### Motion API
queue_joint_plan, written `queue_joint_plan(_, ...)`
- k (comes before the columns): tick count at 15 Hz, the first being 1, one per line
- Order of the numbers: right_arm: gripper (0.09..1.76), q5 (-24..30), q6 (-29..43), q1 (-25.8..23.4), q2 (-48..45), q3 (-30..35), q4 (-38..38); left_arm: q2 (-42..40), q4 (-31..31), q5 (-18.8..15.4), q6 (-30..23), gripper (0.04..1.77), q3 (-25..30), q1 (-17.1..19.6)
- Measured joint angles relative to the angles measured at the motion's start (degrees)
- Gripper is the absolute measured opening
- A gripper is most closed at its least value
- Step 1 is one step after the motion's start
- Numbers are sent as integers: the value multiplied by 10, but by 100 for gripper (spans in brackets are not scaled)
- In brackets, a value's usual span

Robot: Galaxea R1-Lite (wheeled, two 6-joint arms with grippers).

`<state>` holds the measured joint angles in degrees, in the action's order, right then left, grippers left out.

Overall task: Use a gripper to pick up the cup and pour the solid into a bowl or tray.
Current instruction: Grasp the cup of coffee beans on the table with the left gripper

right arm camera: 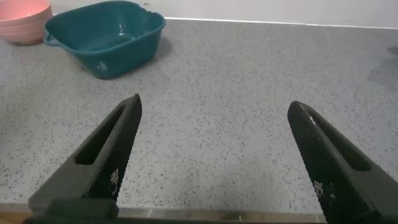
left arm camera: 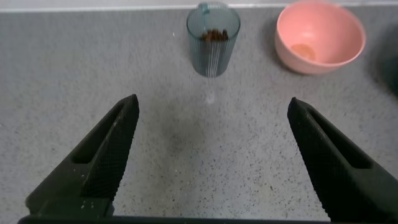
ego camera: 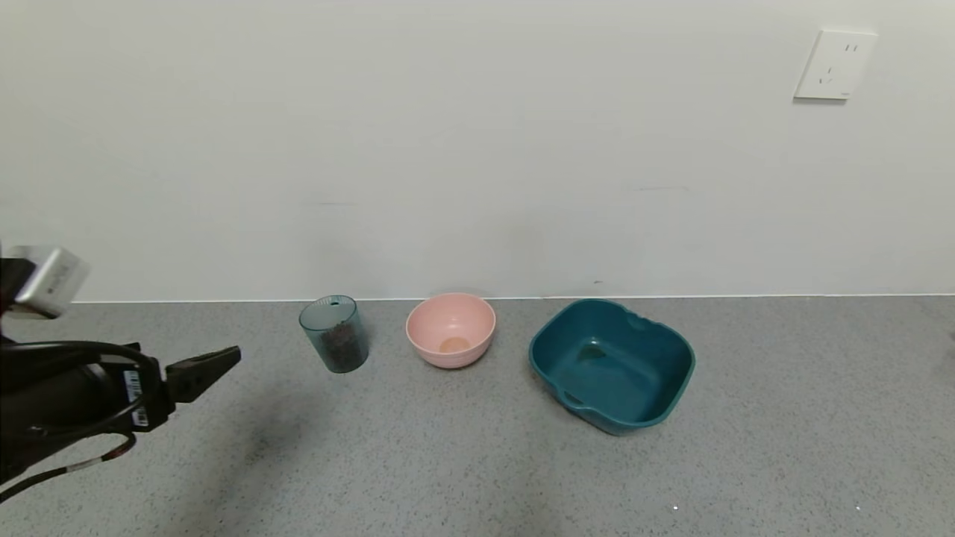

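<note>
Head view: left gripper (ego camera: 224,358) hovering well above the grey counter (ego camera: 477,462) at the left edge, tips aimed right toward the cup (ego camera: 335,333), near it but not touching. Cup standing upright by the far wall, dark solid (ego camera: 342,344) heaped inside. Pink bowl (ego camera: 451,329) just right of the cup, teal tub (ego camera: 612,365) further right again. No sign of the right gripper here.

Left wrist view: left gripper (left arm camera: 211,155) spread wide, holding nothing, cup (left arm camera: 213,38) ahead and roughly centred between the jaws, ribbed wall facing, small handle on the far side. Solid (left arm camera: 214,35) visible near the rim. Bowl (left arm camera: 320,34) off to the cup's right, apart from it.

Right wrist view: right gripper (right arm camera: 211,155) also spread and empty, parked over bare counter well right of the tub (right arm camera: 106,36), with a sliver of the bowl (right arm camera: 23,18) beyond it.

For the reach, best kept level and straight so both jaws pass either side of the cup without nudging it over. Probably wise to close around the middle of the ribbed wall, below the rim, firmly enough for the taper not to slip, and to lift upright before tipping toward the bowl
</note>
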<state>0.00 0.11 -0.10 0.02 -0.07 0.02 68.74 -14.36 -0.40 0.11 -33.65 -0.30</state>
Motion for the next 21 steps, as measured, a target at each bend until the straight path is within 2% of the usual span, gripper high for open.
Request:
queue_joint_plan(8, 171, 0, 0, 0, 0, 0, 0, 239, -203, 2, 0, 172, 51, 3)
queue_joint_plan(12, 171, 0, 0, 0, 0, 0, 0, 356, -336, 2, 2, 172, 48, -8)
queue_joint_plan(16, 171, 0, 0, 0, 0, 0, 0, 439, -415, 3, 3, 172, 42, -33)
queue_joint_plan(21, 171, 0, 0, 0, 0, 0, 0, 533, -535, 40, 3, 172, 16, -49)
